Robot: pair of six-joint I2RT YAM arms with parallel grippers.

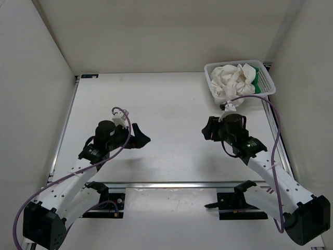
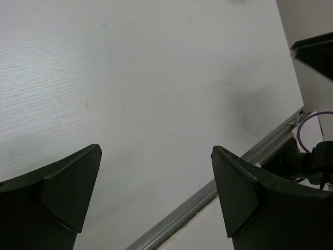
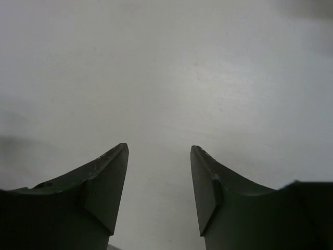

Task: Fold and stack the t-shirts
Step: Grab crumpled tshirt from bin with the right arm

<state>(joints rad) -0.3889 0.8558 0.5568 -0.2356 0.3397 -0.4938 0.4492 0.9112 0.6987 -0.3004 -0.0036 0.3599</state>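
My left gripper (image 1: 140, 138) hangs over the table (image 1: 171, 104) at about 9 o'clock from its centre, fingers spread wide with nothing between them. Its wrist view (image 2: 156, 151) shows white tabletop and a metal edge rail (image 2: 208, 200) toward 5 o'clock. My right gripper (image 1: 208, 129) is at about 3 o'clock, tips pointing toward the left one, well apart from it. Its jaws are also parted and empty over bare surface (image 3: 158, 148). The t-shirts are in the white mesh basket (image 1: 268, 86) at the table's 1 o'clock corner. The cream-white t-shirt (image 1: 231, 80) is crumpled and heaped above the rim. The green t-shirt (image 1: 258, 74) peeks out at the heap's 3 o'clock side.
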